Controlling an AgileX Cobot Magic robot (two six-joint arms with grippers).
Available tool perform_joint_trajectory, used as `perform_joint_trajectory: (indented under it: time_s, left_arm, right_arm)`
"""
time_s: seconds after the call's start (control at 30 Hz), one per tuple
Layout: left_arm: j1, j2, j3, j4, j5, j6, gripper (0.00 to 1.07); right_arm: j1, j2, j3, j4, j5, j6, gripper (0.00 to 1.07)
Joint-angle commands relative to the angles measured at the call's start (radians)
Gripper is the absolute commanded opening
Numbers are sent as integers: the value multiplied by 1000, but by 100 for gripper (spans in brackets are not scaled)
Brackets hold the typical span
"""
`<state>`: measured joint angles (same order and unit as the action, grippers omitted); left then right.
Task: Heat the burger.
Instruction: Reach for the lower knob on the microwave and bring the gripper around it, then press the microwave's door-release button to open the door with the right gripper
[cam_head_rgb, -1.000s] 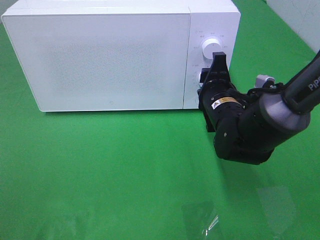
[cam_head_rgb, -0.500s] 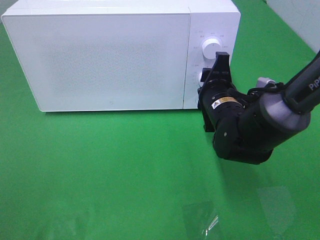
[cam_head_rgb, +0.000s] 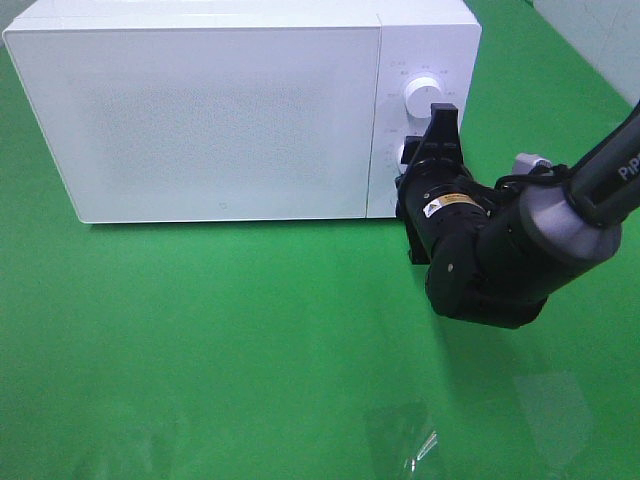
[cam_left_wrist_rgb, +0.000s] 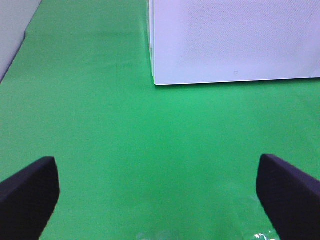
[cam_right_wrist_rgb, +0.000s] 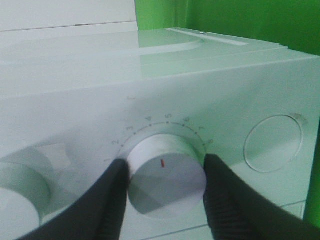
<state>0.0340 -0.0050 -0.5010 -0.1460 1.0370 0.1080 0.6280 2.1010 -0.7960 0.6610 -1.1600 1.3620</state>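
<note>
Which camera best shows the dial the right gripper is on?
The right wrist view: the numbered dial sits close up, its red mark and numerals readable, the right gripper clamped on its sides. The exterior high view shows only a sliver of it behind the gripper. The left wrist view misses it.

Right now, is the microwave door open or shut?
Shut: the microwave door lies flush with the control panel, with no gap at the seam. What is inside cannot be told.
</note>
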Motion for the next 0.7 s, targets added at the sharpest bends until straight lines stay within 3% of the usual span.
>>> perform_joint_trajectory:
  time_s: [0.03,0.3,0.53,0.7]
  left_arm:
    - [0,-24,3,-4,-10,-2,100]
    - [0,-24,3,-4,-10,-2,100]
    - [0,-24,3,-4,-10,-2,100]
    - [0,-24,3,-4,-10,-1,100]
  right_arm:
    - [-9,-6,-25,-22,56,-14,42]
    - [-9,-9,-25,-16,56,-59,52]
    - [-9,-9,-21,-22,78,-90,71]
    - [-9,-28,15,-16,92,-98,74]
